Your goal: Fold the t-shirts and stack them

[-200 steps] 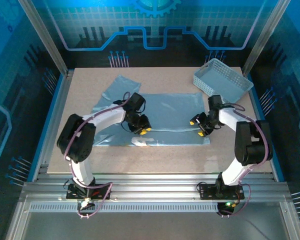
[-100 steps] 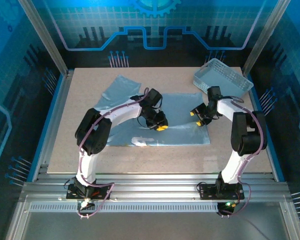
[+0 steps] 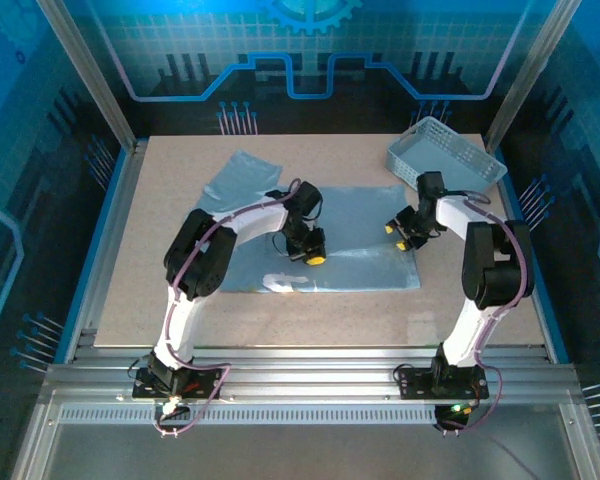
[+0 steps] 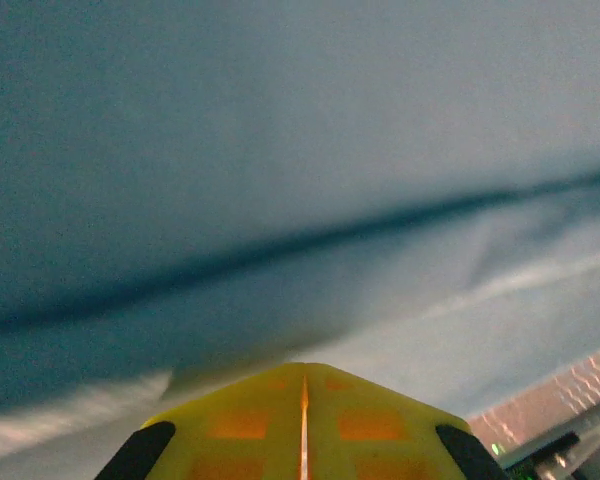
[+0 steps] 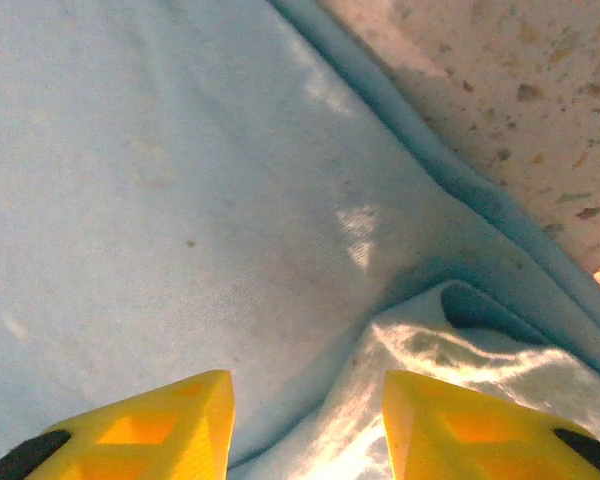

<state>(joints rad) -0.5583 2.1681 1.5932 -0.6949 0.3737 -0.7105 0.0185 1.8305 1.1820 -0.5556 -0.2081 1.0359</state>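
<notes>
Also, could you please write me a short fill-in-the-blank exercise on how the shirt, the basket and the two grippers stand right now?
1. The left gripper, down at the t-shirt, has its jaws ____ (open or shut).
2. The right gripper has its jaws ____ (open or shut), with a raised fold of cloth between them.
3. The white basket sits at the far ____ corner of the table.
Missing words: shut; open; right.

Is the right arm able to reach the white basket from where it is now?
Probably yes. The basket stands close beyond the right hand, nothing lies between them, and the hand is open.
</notes>
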